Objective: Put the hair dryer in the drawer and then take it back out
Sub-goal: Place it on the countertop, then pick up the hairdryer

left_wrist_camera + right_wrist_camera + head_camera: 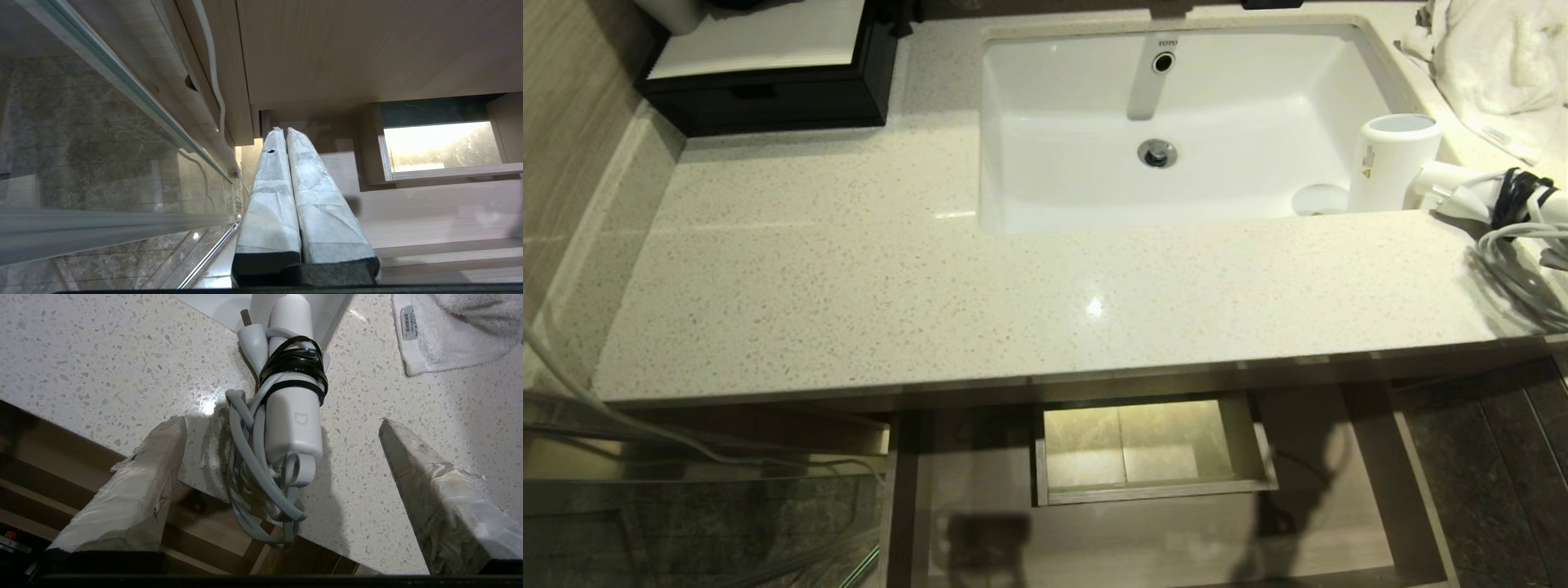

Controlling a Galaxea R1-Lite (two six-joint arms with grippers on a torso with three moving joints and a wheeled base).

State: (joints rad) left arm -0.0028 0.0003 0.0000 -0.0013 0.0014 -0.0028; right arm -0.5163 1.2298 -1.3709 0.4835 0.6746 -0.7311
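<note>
The white hair dryer (1392,159) lies on the speckled counter at the sink's right corner, barrel end up, its grey cord (1515,261) bundled with a black tie. In the right wrist view its handle (296,416) lies flat, and the cord loops hang past the counter's front edge. My right gripper (282,421) hovers over the handle, open wide, with one finger on each side and touching nothing. Below the counter the wood-grain drawer (1176,539) stands pulled out, with nothing in it and its boxed cutout (1152,449) in the middle. My left gripper (284,130) is shut and parked low beside the drawer (429,212).
A white sink (1054,122) fills the counter's middle. Behind the dryer, at the far right, lies a white towel (1494,57), which also shows in the right wrist view (449,335). A black box (768,90) stands at the back left. A glass panel (81,143) runs along my left side.
</note>
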